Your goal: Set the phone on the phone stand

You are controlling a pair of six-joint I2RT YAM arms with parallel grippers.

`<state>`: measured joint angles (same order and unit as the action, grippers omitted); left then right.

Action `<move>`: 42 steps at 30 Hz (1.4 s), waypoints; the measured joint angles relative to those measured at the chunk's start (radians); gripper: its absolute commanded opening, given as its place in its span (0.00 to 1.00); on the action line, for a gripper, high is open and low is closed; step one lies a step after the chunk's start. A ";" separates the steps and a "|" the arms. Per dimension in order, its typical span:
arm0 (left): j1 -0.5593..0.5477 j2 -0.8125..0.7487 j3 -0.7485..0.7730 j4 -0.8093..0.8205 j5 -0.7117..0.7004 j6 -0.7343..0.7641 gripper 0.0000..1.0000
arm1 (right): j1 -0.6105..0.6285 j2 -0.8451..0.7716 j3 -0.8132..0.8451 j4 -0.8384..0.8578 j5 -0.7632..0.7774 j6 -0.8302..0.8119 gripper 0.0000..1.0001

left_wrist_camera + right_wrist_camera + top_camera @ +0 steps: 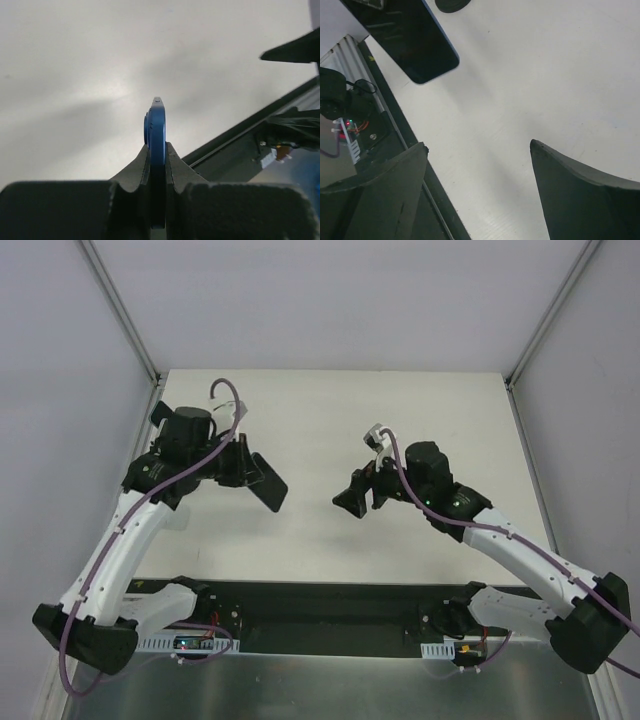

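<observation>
My left gripper [250, 472] is shut on the phone [268, 483] and holds it above the white table, left of centre. In the left wrist view the phone [157, 127] shows edge-on as a blue rim pinched between the fingers [177, 165]. My right gripper [348, 502] is open and empty, a short way right of the phone. The right wrist view shows the phone's dark screen [405, 35] at the upper left, beyond the spread gripper [477, 145]. A dark rounded shape [452, 4] at that view's top edge may be the phone stand's base; I cannot make out the stand in the top view.
A black strip with wiring and small circuit boards [320, 605] runs along the table's near edge; it also shows in the right wrist view [395, 135]. Grey walls with metal posts [130, 320] enclose the white table [420, 410].
</observation>
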<state>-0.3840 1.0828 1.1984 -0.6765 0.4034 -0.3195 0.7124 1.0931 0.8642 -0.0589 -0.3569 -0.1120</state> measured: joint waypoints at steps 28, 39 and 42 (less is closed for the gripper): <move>0.837 -0.112 -0.033 -0.200 -0.113 0.538 0.00 | 0.272 -0.234 -0.191 0.098 -0.208 0.136 0.87; 0.863 -0.052 -0.143 -0.101 -0.126 0.657 0.00 | 0.304 -0.262 -0.192 0.075 -0.166 0.097 0.89; 0.863 -0.048 -0.163 -0.072 -0.129 0.681 0.00 | 0.315 -0.267 -0.192 0.067 -0.151 0.085 0.89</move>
<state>0.4793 1.0348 1.0351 -0.7490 0.2745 0.3611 1.0271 0.8261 0.6727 0.0082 -0.5079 -0.0265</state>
